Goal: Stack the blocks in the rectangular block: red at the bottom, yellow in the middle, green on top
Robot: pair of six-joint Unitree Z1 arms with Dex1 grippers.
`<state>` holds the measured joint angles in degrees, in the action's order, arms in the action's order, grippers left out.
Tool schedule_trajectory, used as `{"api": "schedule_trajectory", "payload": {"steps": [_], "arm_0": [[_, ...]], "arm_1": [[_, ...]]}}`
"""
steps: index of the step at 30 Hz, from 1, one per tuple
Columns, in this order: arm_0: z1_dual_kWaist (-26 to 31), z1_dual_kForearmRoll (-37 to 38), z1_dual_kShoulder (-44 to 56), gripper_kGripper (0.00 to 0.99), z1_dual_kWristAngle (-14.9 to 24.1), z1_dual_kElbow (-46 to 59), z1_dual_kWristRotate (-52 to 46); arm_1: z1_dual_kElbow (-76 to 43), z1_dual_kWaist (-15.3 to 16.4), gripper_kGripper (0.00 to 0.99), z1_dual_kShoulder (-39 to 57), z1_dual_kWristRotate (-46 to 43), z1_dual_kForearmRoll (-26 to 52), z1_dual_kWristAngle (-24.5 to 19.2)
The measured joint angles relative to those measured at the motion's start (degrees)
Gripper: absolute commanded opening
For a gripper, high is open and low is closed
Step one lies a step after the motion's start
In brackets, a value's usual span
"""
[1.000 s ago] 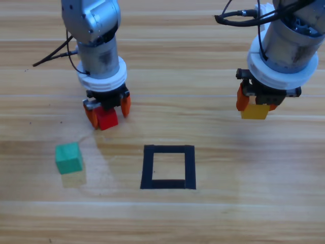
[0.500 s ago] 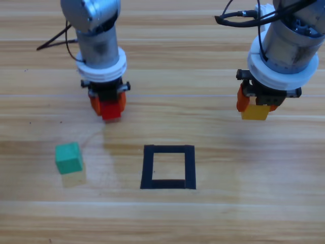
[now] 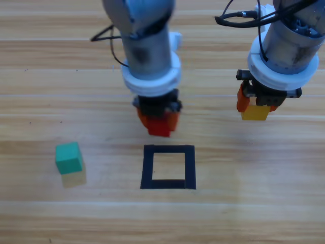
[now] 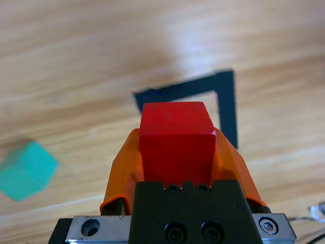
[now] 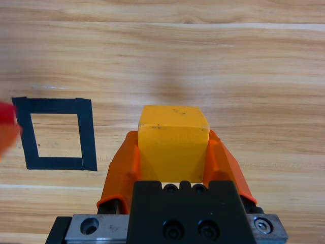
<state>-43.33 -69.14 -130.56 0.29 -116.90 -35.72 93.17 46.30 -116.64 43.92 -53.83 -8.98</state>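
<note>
My left gripper is shut on the red cube, held above the table just beyond the far edge of the black tape square. The left wrist view shows the red cube between the orange jaws with the tape square ahead of it. My right gripper holds still at the right, shut on the yellow cube, which also fills the jaws in the right wrist view. The teal-green cube rests on the wood at the left, away from both grippers.
Black cables trail from the right arm at the top of the high view. The tape square has only bare wood inside it.
My left gripper has carried the red cube to the right and a little toward the front, from the left side to just behind the tape square. The right arm and green cube stayed still.
</note>
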Motion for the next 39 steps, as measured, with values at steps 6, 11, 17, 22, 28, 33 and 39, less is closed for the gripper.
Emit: {"api": "schedule_trajectory", "payload": {"steps": [6, 11, 17, 22, 28, 33, 39], "arm_0": [[-6.6, 0.0, 0.0, 0.021, 0.0, 0.2, -6.0], [-7.6, 0.0, 0.0, 0.025, 0.8, 0.8, -15.3], [-7.6, 0.0, 0.0, 0.025, 2.1, 2.7, -22.8], [-7.6, 0.0, -0.3, 0.025, 2.7, 3.3, -23.9], [-7.6, 0.0, -2.4, 0.025, 3.8, 3.3, -22.8], [-7.6, 0.1, -3.1, 0.025, 3.9, 3.4, -22.8], [-7.7, 1.6, -3.5, 0.025, 3.9, 3.6, -22.4]], "arm_1": [[0.0, 0.0, 0.189, 0.0, -0.1, 0.0, 0.0], [0.0, 0.0, 0.189, 0.0, -0.2, 0.0, 0.0], [0.0, 0.0, 0.189, 0.0, -0.2, 0.0, 0.0], [0.0, 0.0, 0.189, 0.0, -0.2, 0.0, 0.0], [0.0, 0.0, 0.189, 0.0, -0.2, 0.0, 0.0], [0.0, 0.0, 0.189, 0.0, -0.2, 0.0, 0.0], [0.0, 0.0, 0.189, 0.0, -0.3, 0.0, 0.0]]}}
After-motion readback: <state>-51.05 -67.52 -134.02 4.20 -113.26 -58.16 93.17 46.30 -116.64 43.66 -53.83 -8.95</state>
